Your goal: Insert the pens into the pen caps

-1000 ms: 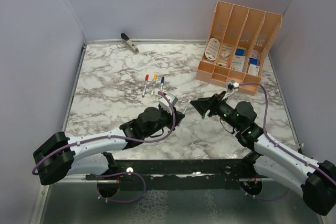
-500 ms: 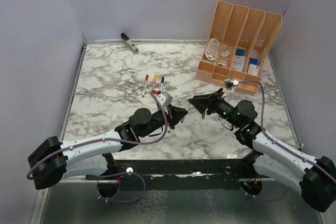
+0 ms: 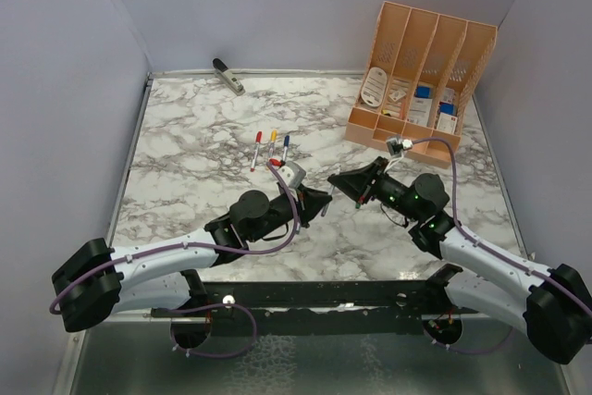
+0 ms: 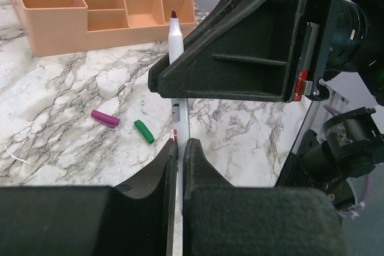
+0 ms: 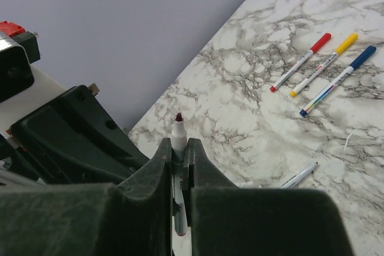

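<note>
A white pen (image 4: 175,37) with a dark purple tip is held by both grippers above the table. My left gripper (image 4: 180,143) is shut on its lower barrel. My right gripper (image 5: 179,143) is shut on the same pen (image 5: 179,130) just below the tip. In the top view the two grippers (image 3: 319,201) (image 3: 335,179) meet at mid table. A purple pen cap (image 4: 105,117) and a green pen cap (image 4: 143,130) lie loose on the marble. Three capped pens, red (image 5: 300,62), yellow (image 5: 324,64) and blue (image 5: 338,80), lie side by side. Another bare pen (image 5: 299,175) lies nearby.
An orange desk organiser (image 3: 421,71) holding small items stands at the back right. A grey stapler-like tool (image 3: 228,76) lies at the back edge. Purple walls close in the marble table (image 3: 185,136) on three sides.
My right gripper moved left up to the left gripper and closed from wide open onto the pen's tip end. The left gripper kept its hold on the pen.
</note>
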`<state>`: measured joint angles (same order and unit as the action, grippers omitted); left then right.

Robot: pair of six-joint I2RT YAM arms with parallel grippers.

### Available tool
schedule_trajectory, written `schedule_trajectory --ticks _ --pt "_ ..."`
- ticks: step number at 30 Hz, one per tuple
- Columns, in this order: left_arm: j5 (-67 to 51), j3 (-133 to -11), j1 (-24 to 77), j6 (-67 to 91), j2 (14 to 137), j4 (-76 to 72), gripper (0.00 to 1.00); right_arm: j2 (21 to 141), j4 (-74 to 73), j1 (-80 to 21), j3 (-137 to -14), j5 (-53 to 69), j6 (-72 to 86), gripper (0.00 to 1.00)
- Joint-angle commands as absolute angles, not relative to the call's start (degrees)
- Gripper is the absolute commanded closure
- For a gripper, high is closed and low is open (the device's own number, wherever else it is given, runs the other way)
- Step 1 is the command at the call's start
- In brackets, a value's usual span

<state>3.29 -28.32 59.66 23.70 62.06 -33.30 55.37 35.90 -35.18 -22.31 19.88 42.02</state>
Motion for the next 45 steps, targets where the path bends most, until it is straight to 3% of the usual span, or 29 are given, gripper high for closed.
schedule_trajectory --ticks 1,2,4,9,14,21,26,27,30,33,41,45 --pt "3.37 -28.65 59.85 23.90 62.46 -36.02 0.96 54.60 38.58 -35.16 -23.21 22.06 41.66 0.99" --pt "3.12 -28.65 59.85 24.08 62.61 -36.11 0.83 54.32 38.87 -35.16 -23.06 22.06 41.57 0.99" --pt "2.77 -28.68 59.81 24.14 62.99 -36.09 0.67 53.69 39.17 -35.16 -22.85 21.85 41.39 0.99" --pt "2.27 -28.91 59.82 24.35 64.07 -36.08 0.60 52.92 39.24 -35.15 -22.68 21.76 41.78 0.99" --pt "2.28 -29.08 59.85 24.37 64.50 -36.12 0.70 53.50 39.90 -35.11 -22.42 22.73 42.36 0.99" --pt "1.62 -29.35 59.81 23.98 64.43 -36.44 0.99 55.11 39.79 -35.16 -22.32 23.32 41.92 0.99" --pt "0.96 -29.29 59.84 22.51 64.18 -36.47 1.00 55.98 38.85 -35.16 -22.56 23.55 41.26 0.99" --pt "0.81 -29.23 59.79 22.22 64.20 -36.41 1.00 55.83 38.75 -35.11 -22.63 23.47 40.87 0.93" --pt "3.55 -28.44 59.85 22.97 63.63 -34.99 1.00 53.79 37.20 -35.16 -23.07 21.86 38.82 0.64" --pt "7.04 -27.17 59.77 24.18 62.39 -32.80 1.00 50.41 32.38 -35.16 -24.51 18.48 35.30 0.50" --pt "15.58 -29.09 57.82 27.12 60.26 -16.60 1.00 45.38 20.97 -35.15 -27.45 8.38 27.86 0.49" --pt "16.87 -30.45 56.43 27.31 60.53 -9.95 1.00 48.01 11.17 -35.16 -31.79 1.24 22.64 0.63"
